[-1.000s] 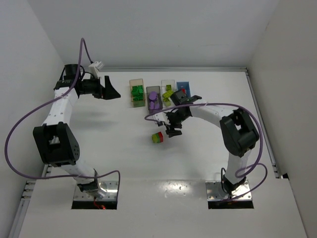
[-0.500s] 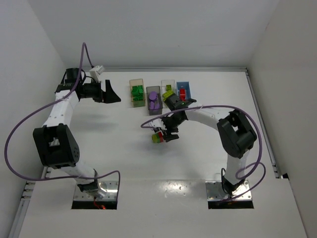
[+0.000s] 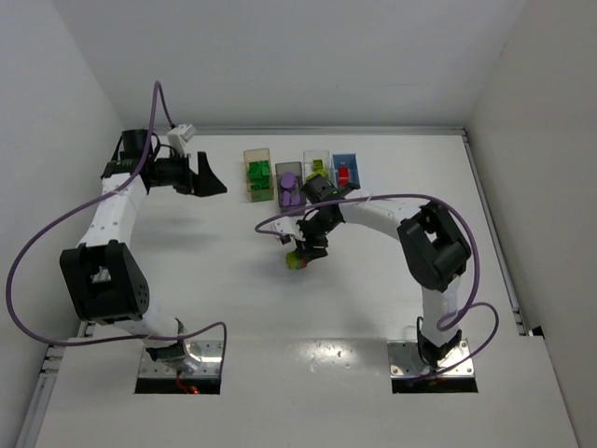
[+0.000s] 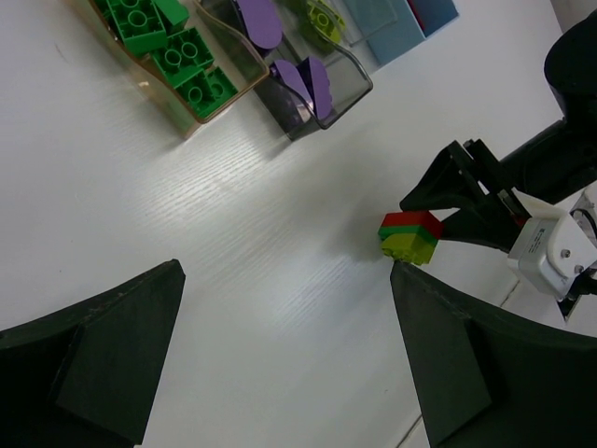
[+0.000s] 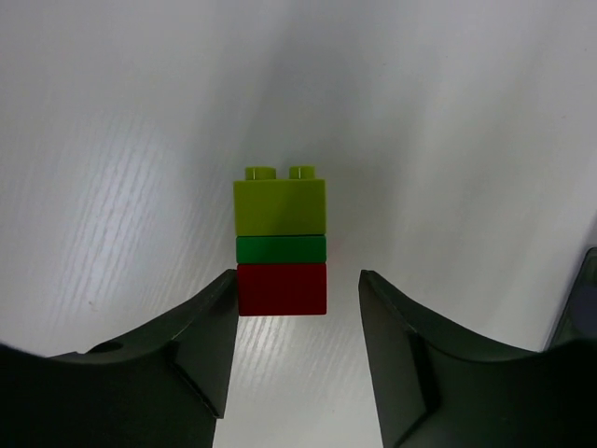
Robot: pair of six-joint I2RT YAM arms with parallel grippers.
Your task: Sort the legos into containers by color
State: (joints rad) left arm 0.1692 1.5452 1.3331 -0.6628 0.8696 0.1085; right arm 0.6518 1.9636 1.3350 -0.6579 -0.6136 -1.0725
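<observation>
A stack of three legos, lime on dark green on red (image 5: 280, 241), lies on its side on the white table (image 3: 297, 259), also seen in the left wrist view (image 4: 410, 235). My right gripper (image 5: 297, 280) straddles its red end: the left finger touches the red brick, while the right finger stands a gap away, so the jaws are open. In the top view the right gripper (image 3: 306, 245) hangs just above the stack. My left gripper (image 3: 216, 179) is wide open and holds nothing (image 4: 286, 269), hovering left of the containers.
Four bins line the back: tan-orange (image 3: 256, 152) with dark green bricks (image 4: 163, 37), smoky grey (image 3: 278, 169) with purple pieces (image 4: 312, 75), clear (image 3: 317, 153) with lime bricks, light blue (image 3: 346, 159) with a red brick. Walls enclose the table.
My right gripper has moved left and down onto the stack, and its jaws have narrowed around the red end. The left arm has barely shifted.
</observation>
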